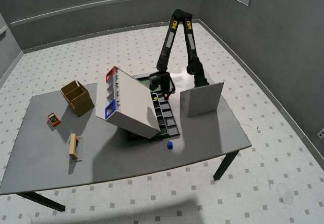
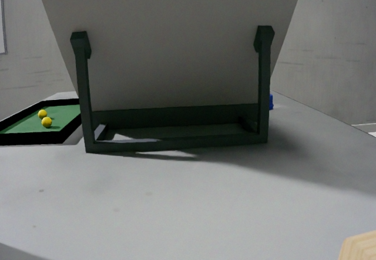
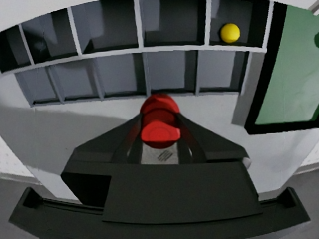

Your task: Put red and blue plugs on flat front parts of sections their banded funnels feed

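My gripper [image 1: 166,95] [image 3: 159,118] is shut on the red plug [image 1: 166,96] [image 3: 159,107], above the near edge of the row of flat front parts [image 3: 171,72]. The blue plug [image 1: 169,145] [image 2: 271,102] stands on the table beyond the row's blue-banded end. A yellow marble [image 1: 155,99] [image 3: 230,33] lies in the end section nearest the green tray [image 1: 173,83] [image 2: 33,137] [image 3: 279,100]. Two yellow marbles [image 2: 42,113] [image 2: 46,122] lie in that tray. The red-banded funnel [image 1: 106,78] and blue-banded funnel [image 1: 114,105] are at opposite ends of the cover's top. The pipes are hidden.
The large tilted cover [image 1: 135,96] [image 2: 170,53] overhangs the sections. A grey box with an upright panel [image 1: 201,101] stands beside the arm's base. A cardboard box [image 1: 81,103], an orange meter [image 1: 53,119] and a wooden block [image 1: 73,147] [image 2: 361,246] are on the table's other side.
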### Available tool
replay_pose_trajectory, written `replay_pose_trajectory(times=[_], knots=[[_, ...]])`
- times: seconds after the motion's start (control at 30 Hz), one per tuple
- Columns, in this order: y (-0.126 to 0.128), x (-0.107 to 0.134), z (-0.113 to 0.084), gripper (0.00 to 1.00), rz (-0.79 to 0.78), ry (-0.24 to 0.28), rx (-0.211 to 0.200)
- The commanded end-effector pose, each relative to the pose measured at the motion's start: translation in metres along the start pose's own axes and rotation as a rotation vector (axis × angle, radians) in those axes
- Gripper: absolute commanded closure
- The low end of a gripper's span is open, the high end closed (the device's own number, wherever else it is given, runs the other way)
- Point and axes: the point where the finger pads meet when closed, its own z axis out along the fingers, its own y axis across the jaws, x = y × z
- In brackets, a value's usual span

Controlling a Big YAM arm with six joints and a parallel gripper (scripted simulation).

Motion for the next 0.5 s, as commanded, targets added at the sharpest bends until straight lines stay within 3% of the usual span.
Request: replay_pose_trajectory(times=[0.0,0.37,0.47], knots=[[-0.016,0.003,0.001,1.00,-0.055,0.009,-0.005],[-0.068,-0.015,-0.004,1.00,-0.031,-0.015,-0.005],[-0.072,-0.015,-0.004,1.00,-0.031,-0.015,-0.005]])
